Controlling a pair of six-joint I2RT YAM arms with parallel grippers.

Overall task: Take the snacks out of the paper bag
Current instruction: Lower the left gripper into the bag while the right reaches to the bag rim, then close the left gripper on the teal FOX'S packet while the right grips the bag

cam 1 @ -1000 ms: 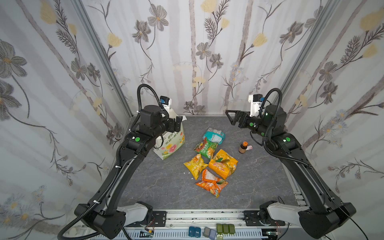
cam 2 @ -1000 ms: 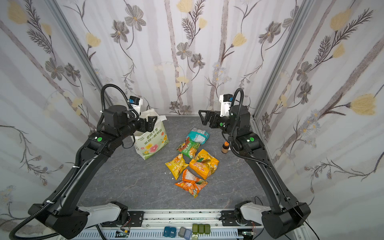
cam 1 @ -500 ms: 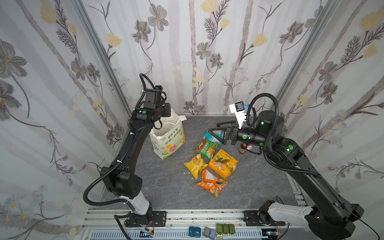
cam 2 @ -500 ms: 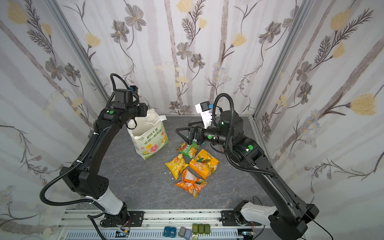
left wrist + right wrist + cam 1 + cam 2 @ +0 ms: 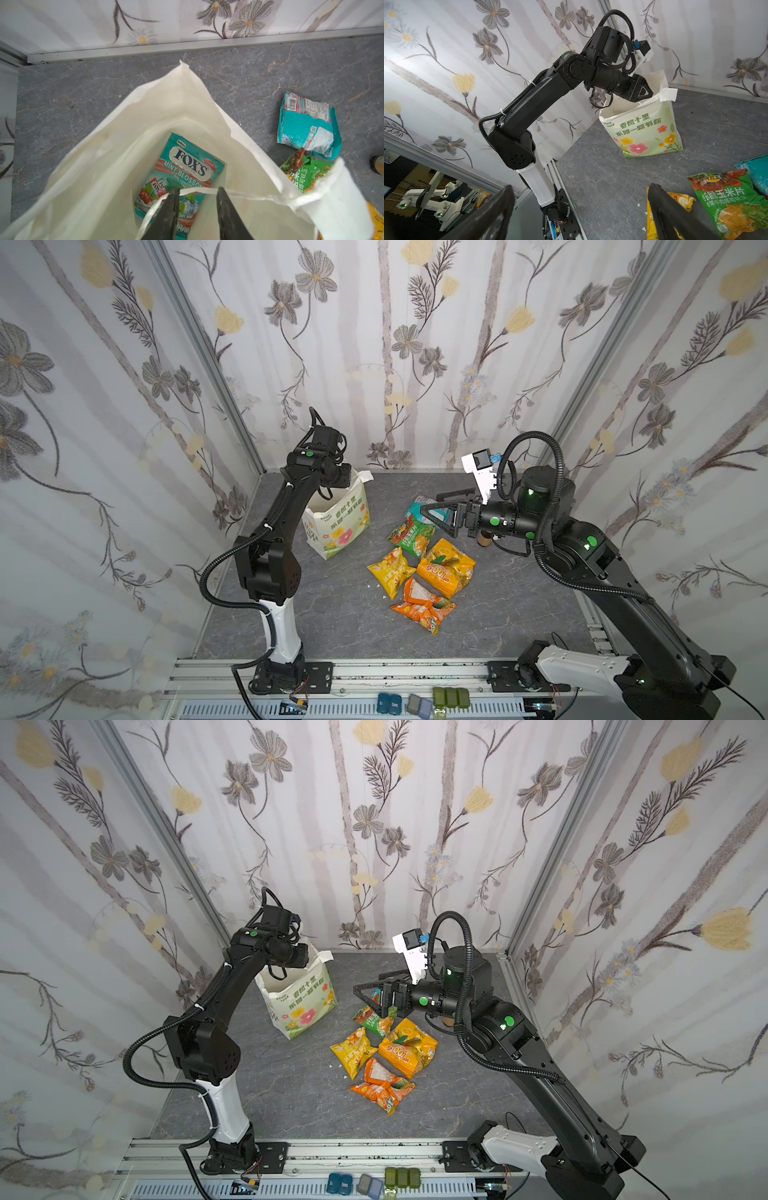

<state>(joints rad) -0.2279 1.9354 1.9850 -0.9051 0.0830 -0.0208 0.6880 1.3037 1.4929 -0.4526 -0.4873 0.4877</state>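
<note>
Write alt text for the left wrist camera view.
Looking down into the open white paper bag, a teal Fox's mint candy packet lies at its bottom. The left gripper, fingers slightly apart, sits at the bag's mouth, a cord handle crossing their tips. Another teal packet and a green packet lie outside on the grey table.

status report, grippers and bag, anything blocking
Left gripper narrowly open over paper bag mouth; right gripper wide open, empty. One teal packet in bag. Cord handle crosses the mouth.
</note>
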